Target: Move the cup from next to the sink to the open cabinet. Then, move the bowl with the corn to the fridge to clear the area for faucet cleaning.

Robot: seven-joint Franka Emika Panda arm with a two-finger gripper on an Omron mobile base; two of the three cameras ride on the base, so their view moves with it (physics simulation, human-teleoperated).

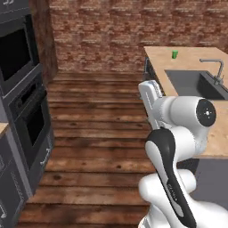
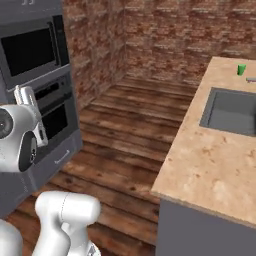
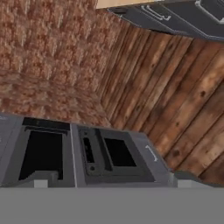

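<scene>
The small green cup (image 1: 175, 54) (image 2: 241, 69) stands upright on the tan counter, beyond the far end of the dark grey sink (image 1: 191, 83) (image 2: 232, 111). The silver faucet (image 1: 217, 69) rises at the sink's right side. My arm is folded over the wooden floor, its white hand (image 1: 149, 95) (image 2: 27, 107) well short of the cup and turned toward the ovens. In the hand view my gripper (image 3: 113, 180) is open, its fingertips (image 3: 41, 179) far apart with nothing between them. The bowl, corn, cabinet and fridge are out of view.
A stack of dark built-in ovens (image 1: 26, 89) (image 2: 40, 65) (image 3: 109, 153) lines the left wall. The tan counter (image 1: 196, 62) (image 2: 205, 160) runs along the right, with grey drawers (image 3: 175, 13) under it. A wide wooden floor (image 1: 98, 129) lies between, ending at a brick wall (image 1: 98, 31).
</scene>
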